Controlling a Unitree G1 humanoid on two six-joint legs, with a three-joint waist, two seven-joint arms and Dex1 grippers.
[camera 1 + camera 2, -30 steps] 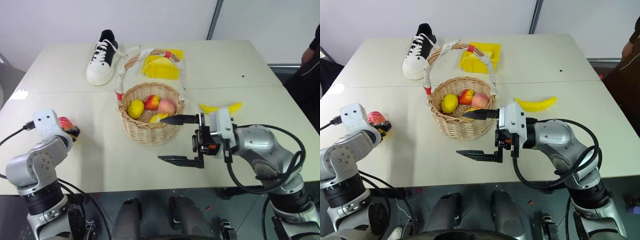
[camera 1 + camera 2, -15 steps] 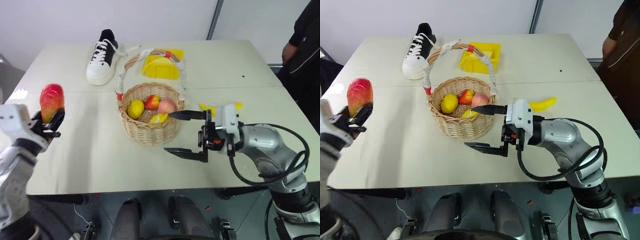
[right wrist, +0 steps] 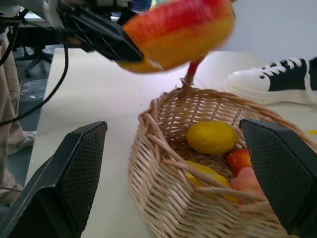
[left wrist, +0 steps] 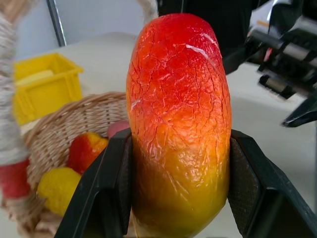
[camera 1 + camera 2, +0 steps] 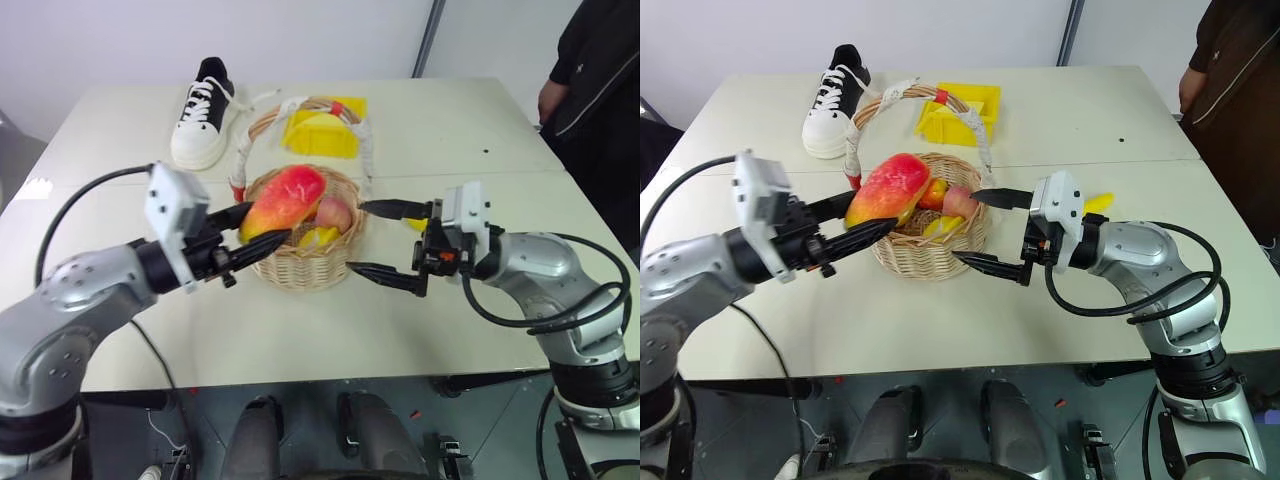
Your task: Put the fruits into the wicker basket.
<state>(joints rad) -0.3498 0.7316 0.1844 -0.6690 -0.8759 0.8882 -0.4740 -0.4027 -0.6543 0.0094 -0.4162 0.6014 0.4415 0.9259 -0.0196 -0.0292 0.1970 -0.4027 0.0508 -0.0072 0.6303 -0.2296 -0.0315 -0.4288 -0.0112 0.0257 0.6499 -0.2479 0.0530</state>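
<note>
The left gripper (image 5: pixel 262 234) had its fingers clamped on the mango (image 5: pixel 283 197), poised over the wicker basket (image 5: pixel 300 266); delivery step, I'd say. The right gripper (image 5: pixel 383 238) waited alongside, fingers spread, empty. Next: lower and release.

A sneaker (image 5: pixel 201 113) and yellow bin (image 5: pixel 322 134) sit on the table (image 5: pixel 470 120).

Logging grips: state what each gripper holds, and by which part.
Left gripper clamps the mango at its yellow lower end; right gripper is open, holding nothing.
</note>
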